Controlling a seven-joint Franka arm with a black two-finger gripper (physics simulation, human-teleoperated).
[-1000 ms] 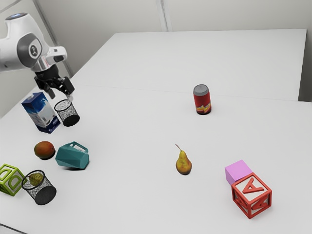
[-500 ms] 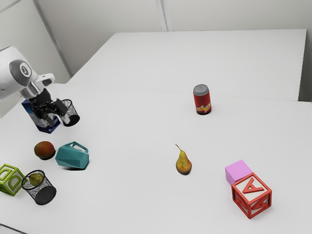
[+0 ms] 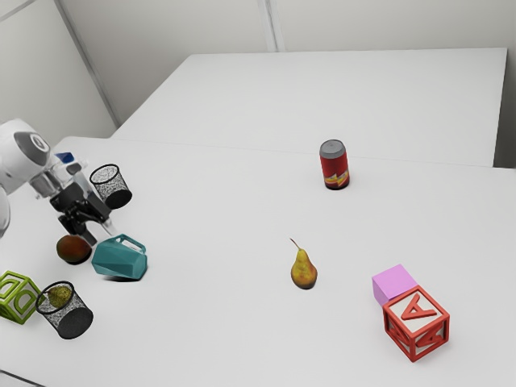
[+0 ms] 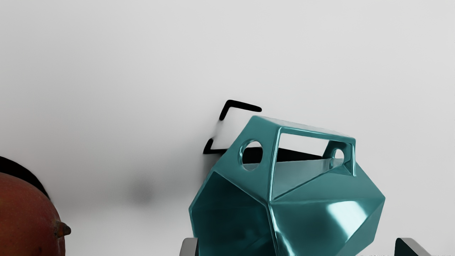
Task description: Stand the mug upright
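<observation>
My gripper (image 3: 102,238) hung by the sideways mug (image 3: 119,260), fingers (image 4: 189,247) apart. I judged it best to straddle its body squarely before closing (mango (image 4: 30,217) near it).

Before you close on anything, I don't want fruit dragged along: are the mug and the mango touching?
Apart. The wrist view shows it plainly: a stretch of bare tabletop separates the mug from the mango.
</observation>
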